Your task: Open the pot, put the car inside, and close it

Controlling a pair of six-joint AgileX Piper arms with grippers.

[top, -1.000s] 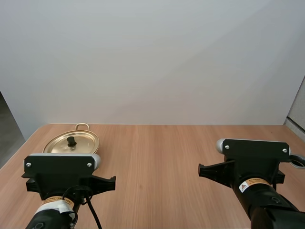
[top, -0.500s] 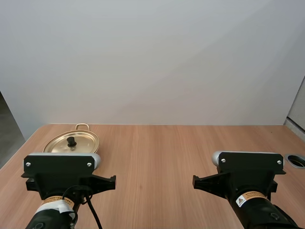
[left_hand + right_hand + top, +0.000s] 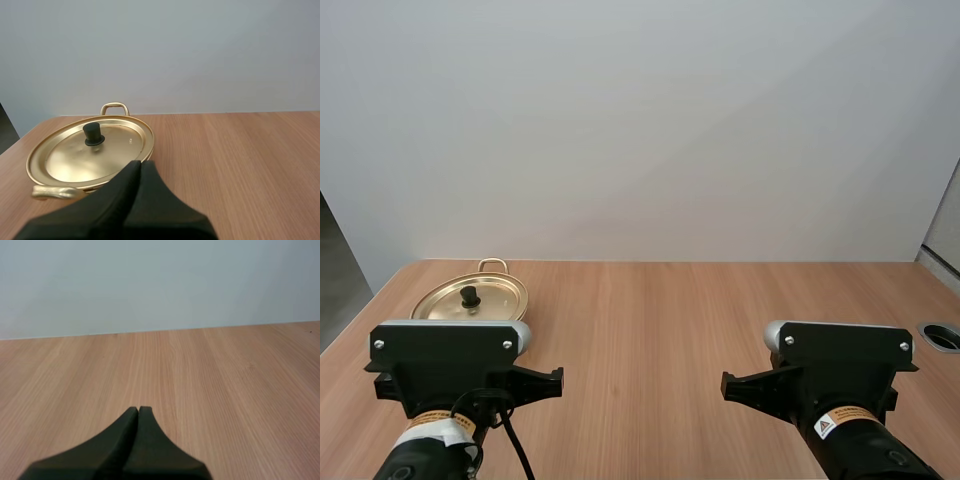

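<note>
- Pot (image 3: 470, 297) at far-left corner of table (image 3: 670, 320), lid (image 3: 65, 162) on, just ahead of left gripper (image 3: 139, 166).
- 2 grippers: fingers pressed together, empty; right gripper (image 3: 138, 411) over bare wood.
- Lid looks thin, light, stiff, slick; best pinched by black knob (image 3: 93, 134) at its centre.

Wooden table (image 3: 670, 320); plain pale wall (image 3: 640, 130) behind

Lower left in the high view, our left arm (image 3: 420, 462) wears a boxy black bracket (image 3: 445, 365) with silver screws (image 3: 380, 344), an orange-and-white label (image 3: 438, 421) and a white band (image 3: 450, 433). Our right arm (image 3: 880, 455), lower right, matches, its own label showing a warning triangle. Our left fingers (image 3: 117, 202) and right fingers (image 3: 112, 452) are matte black and tapering.
</note>
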